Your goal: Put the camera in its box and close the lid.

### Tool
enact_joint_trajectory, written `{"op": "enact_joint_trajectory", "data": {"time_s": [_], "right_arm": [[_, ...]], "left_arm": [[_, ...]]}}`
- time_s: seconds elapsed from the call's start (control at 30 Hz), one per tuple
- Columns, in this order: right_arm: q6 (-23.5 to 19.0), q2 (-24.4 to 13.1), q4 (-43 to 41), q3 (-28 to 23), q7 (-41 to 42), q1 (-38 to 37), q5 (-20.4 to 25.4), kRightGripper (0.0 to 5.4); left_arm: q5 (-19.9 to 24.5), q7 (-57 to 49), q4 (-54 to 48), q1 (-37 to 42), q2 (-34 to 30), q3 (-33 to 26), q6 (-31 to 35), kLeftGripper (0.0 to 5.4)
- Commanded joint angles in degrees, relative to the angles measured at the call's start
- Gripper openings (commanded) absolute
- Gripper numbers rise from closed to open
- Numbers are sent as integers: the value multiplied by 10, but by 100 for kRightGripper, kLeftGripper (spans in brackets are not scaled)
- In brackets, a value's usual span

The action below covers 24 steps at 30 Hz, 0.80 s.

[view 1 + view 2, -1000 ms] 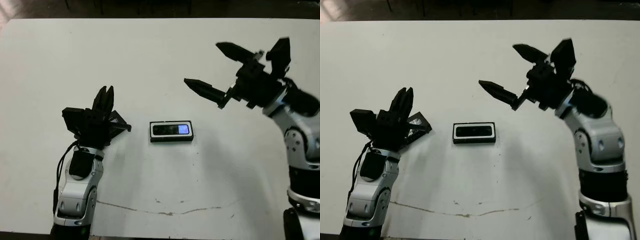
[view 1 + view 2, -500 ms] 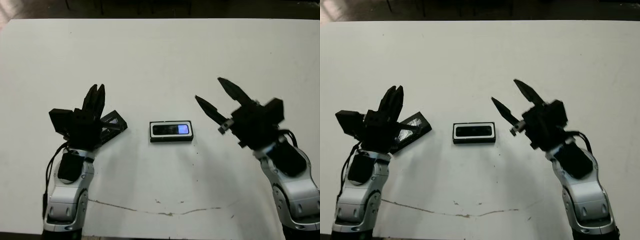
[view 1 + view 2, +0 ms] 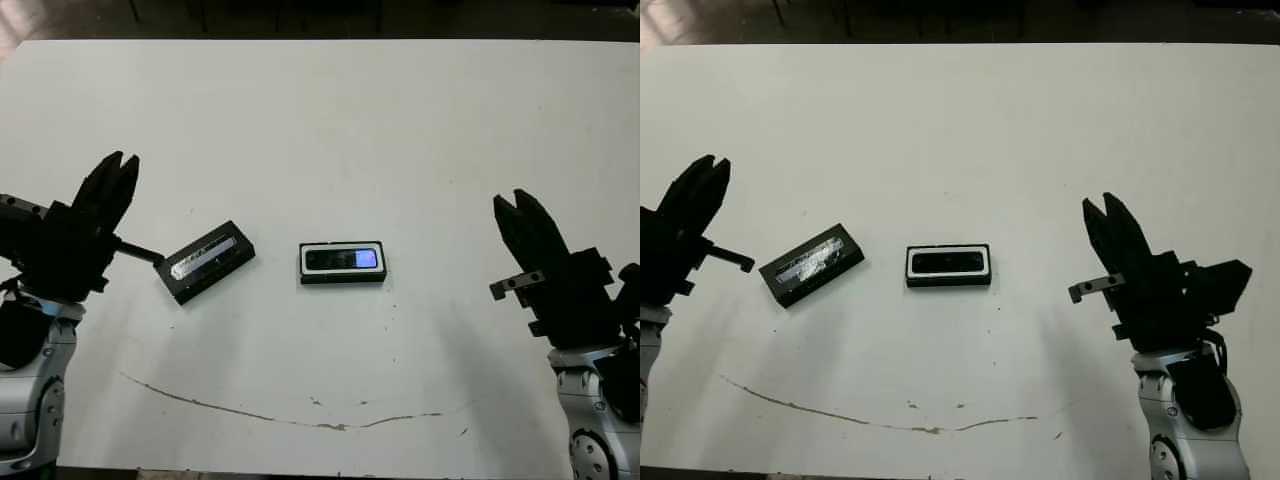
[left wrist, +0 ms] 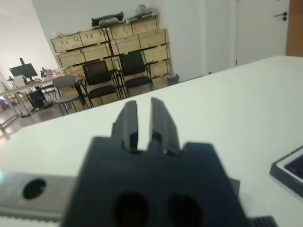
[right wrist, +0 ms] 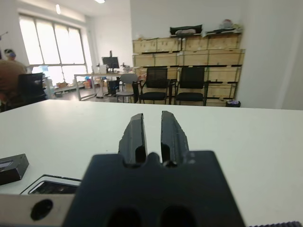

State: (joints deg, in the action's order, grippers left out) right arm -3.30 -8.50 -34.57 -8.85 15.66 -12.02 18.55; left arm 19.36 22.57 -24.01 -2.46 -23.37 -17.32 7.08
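At table centre: shallow black white-lined box with slim black bar camera, blue reflection on it, already seated inside. Flat black lid with silvery strip lies just left of box, angled, apart from it. Lid looks light, rigid, glossy strip likely slippery; pinch across short edges. Left gripper and right gripper nearly closed, holding nothing. Versus half-second ago: both arms withdrawn outward, lid unmoved on table.
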Motion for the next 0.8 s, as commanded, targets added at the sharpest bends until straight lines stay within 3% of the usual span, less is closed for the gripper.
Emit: {"op": "enact_joint_trajectory", "data": {"time_s": [0.03,0.27,0.4,0.6,0.8], "right_arm": [[7,4,17,-2,-7,-8,0,0],[16,1,31,-12,-7,-3,9,0],[21,0,34,-13,-10,-4,2,0],[12,-2,28,-9,-21,-9,-7,0],[12,-2,30,-6,-18,-10,0,0]], "left_arm": [[29,69,26,7,-55,-2,26,23],[21,276,167,86,-174,64,9,174],[24,363,232,136,-203,111,37,265],[13,382,257,149,-199,144,74,401],[-5,393,290,139,-191,158,43,535]]}}
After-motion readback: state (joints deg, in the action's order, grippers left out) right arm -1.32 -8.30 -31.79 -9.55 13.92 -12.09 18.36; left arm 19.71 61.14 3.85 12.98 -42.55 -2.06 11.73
